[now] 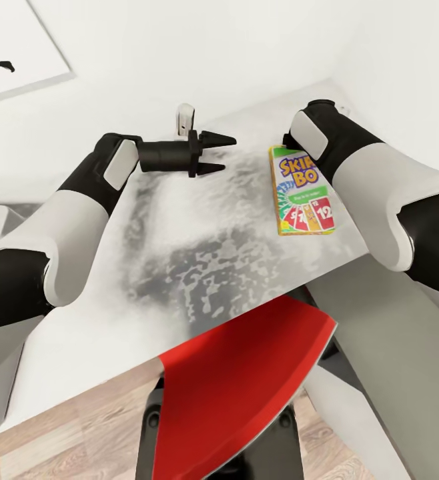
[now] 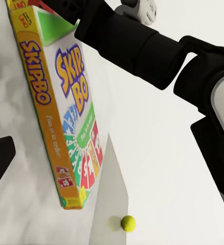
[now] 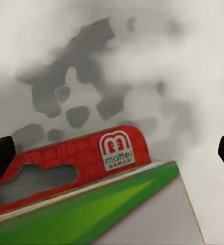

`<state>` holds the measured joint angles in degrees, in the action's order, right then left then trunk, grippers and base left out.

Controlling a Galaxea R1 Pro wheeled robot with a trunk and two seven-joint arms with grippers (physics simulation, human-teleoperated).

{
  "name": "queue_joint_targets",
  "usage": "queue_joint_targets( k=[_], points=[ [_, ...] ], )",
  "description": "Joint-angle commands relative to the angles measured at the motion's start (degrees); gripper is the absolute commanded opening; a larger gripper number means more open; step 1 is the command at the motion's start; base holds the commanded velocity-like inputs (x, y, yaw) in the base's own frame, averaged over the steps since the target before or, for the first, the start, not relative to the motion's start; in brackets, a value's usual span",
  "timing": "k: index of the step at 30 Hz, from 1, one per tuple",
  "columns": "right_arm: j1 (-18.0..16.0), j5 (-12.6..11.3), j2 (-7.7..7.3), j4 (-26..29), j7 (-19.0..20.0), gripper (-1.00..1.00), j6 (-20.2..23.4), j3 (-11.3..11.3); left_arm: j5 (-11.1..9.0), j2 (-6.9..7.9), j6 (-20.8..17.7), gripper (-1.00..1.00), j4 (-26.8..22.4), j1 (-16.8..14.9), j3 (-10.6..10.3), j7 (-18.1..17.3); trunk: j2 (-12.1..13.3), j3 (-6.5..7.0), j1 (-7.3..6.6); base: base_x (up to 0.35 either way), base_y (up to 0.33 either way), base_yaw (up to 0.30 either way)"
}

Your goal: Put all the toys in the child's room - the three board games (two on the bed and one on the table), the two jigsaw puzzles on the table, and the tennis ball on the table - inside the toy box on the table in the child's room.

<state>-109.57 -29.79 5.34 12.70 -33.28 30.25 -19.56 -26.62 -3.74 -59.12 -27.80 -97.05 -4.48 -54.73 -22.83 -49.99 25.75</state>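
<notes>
The orange-green game box (image 1: 302,191) lies near the right edge of the table (image 1: 199,267). Its face reads "SKIP BO" in big yellow letters, with card numbers "7", "1" and "12" below. In the left wrist view its orange side reads "SKIPBO" (image 2: 38,71). Its red hang tab (image 3: 76,158) carries the logo "mattel".

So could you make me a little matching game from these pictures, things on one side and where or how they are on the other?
Things:
1. Skip-Bo box
2. tennis ball
3. left gripper
4. red chair

Descriptions:
A. open, hovering over the table, holding nothing
B. tucked under the table's near edge
C. lying flat on the table beside the right arm
D. small, yellow-green, beyond the box's far end in the left wrist view

Pairs: 1-C, 2-D, 3-A, 4-B
</notes>
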Motion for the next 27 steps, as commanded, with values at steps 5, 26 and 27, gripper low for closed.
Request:
queue_joint_targets(
  k=[5, 26, 27],
  points=[
    [-0.03, -0.45, -0.06, 0.05, -0.29, 1.0, 0.34, -0.43, 0.06, 0.04, -0.21, 1.0, 0.03, 0.01, -0.1, -0.2, -0.09, -0.07, 0.03, -0.106, -0.032, 0.0],
    [-0.03, -0.45, -0.06, -0.22, -0.29, 1.0, 0.34, -0.39, 0.1, 0.04, -0.3, 1.0, 0.03, 0.02, -0.1, -0.2, -0.09, -0.07, 0.03, -0.067, -0.049, 0.0],
    [-0.03, -0.45, -0.06, -0.24, -0.29, 1.0, 0.34, -0.39, 0.09, 0.04, -0.3, 1.0, 0.03, 0.02, -0.1, -0.2, -0.09, -0.07, 0.03, -0.001, -0.085, 0.0]
  ],
)
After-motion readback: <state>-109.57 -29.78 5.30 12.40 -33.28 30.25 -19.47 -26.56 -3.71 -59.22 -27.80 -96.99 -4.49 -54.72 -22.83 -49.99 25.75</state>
